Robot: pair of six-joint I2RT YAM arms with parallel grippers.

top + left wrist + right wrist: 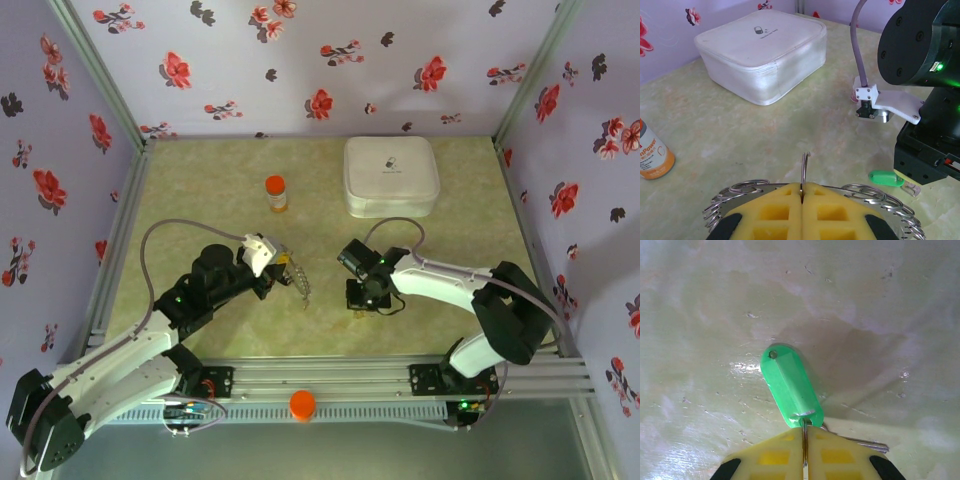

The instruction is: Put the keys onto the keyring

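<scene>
Green-headed key (pixel 791 385) sits on the counter (pixel 200 200), arm-side of the white case (pixel 391 176), with your right jaws pinched shut on it. Left jaws clamp the keyring (pixel 746 188) nearby. Next up, I'd guess: lift, line up, thread carefully.

White case (pixel 391 176) sits right of orange bottle (pixel 276 193).

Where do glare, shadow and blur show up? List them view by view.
Right wrist: a glare streak on the table left of the green key, a soft shadow to its upper right. Left wrist: the white case is sharp; the keyring glints beside the left fingers. Top external: even, hazy light; the keyring is small but visible.
</scene>
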